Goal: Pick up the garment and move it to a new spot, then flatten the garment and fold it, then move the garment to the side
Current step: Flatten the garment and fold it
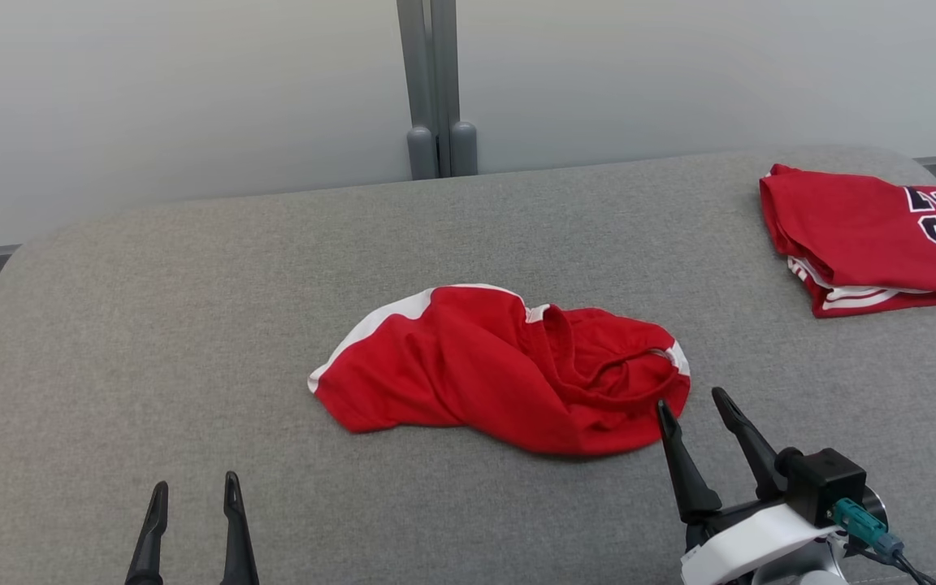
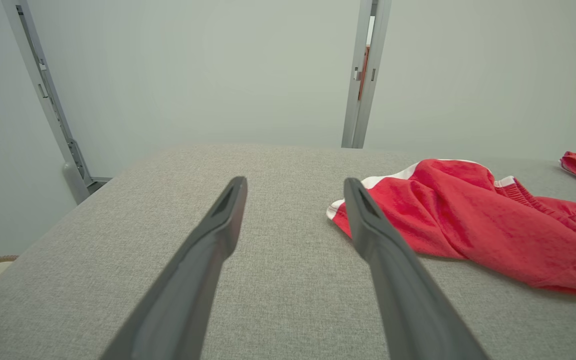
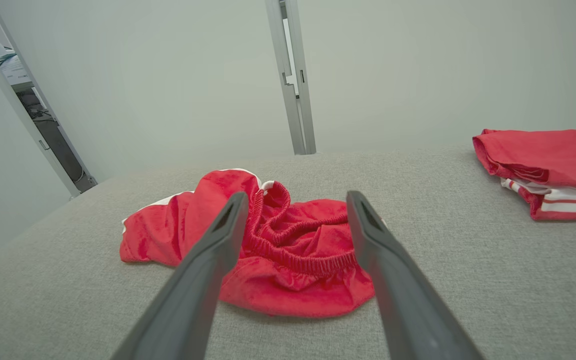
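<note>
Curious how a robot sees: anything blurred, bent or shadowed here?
Head view: soft even light, red shorts sharp, faint shadow under their near edge. Left wrist view: wide-angle tilts the wall posts; left gripper soft-edged near the bottom. Right wrist view: right gripper blurred; shorts crisp.

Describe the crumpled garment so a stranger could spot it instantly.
On the grey padded surface, look at the middle, just beyond the right gripper. The red garment lies there crumpled, with white stripes and an elastic waistband. Unlike the red jersey at far right, it is unfolded and shows no number.
</note>
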Controlling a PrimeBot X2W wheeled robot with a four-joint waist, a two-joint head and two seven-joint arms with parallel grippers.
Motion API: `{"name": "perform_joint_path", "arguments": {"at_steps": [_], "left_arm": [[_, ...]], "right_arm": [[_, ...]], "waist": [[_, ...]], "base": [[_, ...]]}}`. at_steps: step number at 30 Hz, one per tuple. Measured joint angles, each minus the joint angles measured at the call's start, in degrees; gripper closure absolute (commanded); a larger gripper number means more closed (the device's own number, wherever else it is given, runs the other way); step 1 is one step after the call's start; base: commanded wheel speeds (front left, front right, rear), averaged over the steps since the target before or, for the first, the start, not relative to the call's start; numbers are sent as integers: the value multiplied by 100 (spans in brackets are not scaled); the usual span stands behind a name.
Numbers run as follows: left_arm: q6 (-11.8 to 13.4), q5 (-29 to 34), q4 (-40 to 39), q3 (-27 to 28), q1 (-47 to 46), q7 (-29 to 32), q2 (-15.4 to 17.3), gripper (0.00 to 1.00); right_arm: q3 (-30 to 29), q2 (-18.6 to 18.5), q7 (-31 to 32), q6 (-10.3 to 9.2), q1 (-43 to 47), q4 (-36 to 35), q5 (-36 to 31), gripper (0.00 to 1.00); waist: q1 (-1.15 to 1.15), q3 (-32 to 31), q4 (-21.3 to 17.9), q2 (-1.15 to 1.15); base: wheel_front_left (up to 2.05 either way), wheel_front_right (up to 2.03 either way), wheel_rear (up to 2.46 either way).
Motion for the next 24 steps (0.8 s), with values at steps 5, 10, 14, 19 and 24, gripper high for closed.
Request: {"name": "perform_joint_path", "arguments": {"at_steps": [5,10,14,19,24], "left_arm": [[-4,1,23,-9,0,0,0,0],[4,16,8,-58,1,0,0,0],[19,18,8,-77,1,0,-1,0],[19,18,27,-71,1,0,-1,0],[-22,18,68,-56,-1,0,-1,0]], "right_arm": [[0,1,0,0,13,4,0,0],[5,-9,0,0,14,12,27,0],[11,-16,0,0,15,18,29,0],[13,-26,0,0,15,25,36,0],[32,-26,0,0,15,31,36,0]], "waist": [[0,-21,22,0],[0,-22,43,0],[0,-25,54,0],[0,-24,53,0],[0,-14,42,0]], "base": [[0,0,0],[0,0,0],[0,0,0],[0,0,0],[0,0,0]]}}
